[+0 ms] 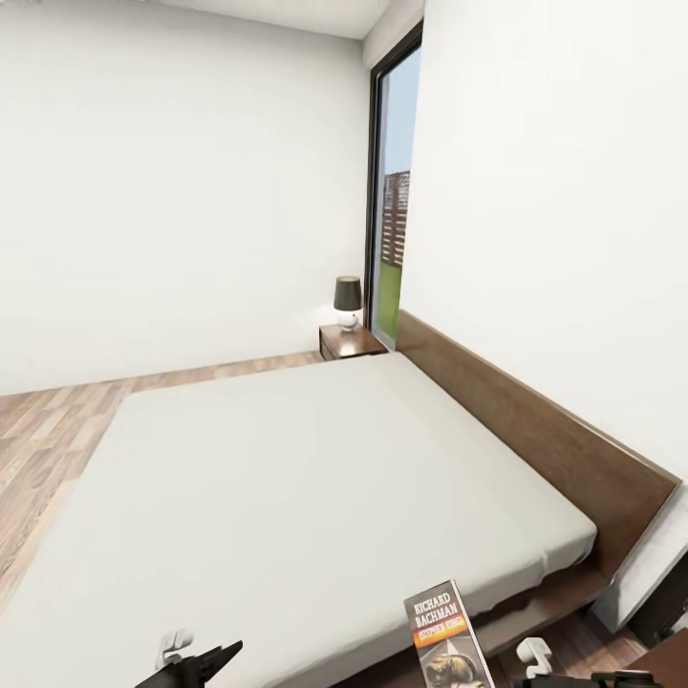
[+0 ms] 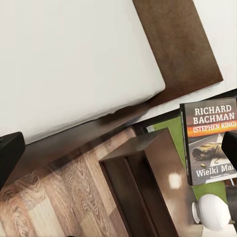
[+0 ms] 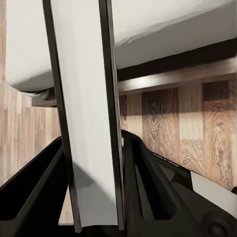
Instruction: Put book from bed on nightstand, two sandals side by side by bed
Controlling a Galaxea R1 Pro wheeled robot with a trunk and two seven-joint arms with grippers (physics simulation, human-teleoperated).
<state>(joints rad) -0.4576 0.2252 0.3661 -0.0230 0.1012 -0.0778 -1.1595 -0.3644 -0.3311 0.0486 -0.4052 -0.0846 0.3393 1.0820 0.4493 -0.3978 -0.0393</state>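
Book (image 1: 447,638) off bed (image 1: 287,478), pinched in right gripper (image 3: 94,197); nightstand (image 1: 350,341) at one o'clock awaits; left gripper's (image 1: 196,666) spread unclear.

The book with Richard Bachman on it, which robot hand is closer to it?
The right one. The right gripper is shut on the book, its fingers on both covers. The left gripper is off to the side, not touching it.
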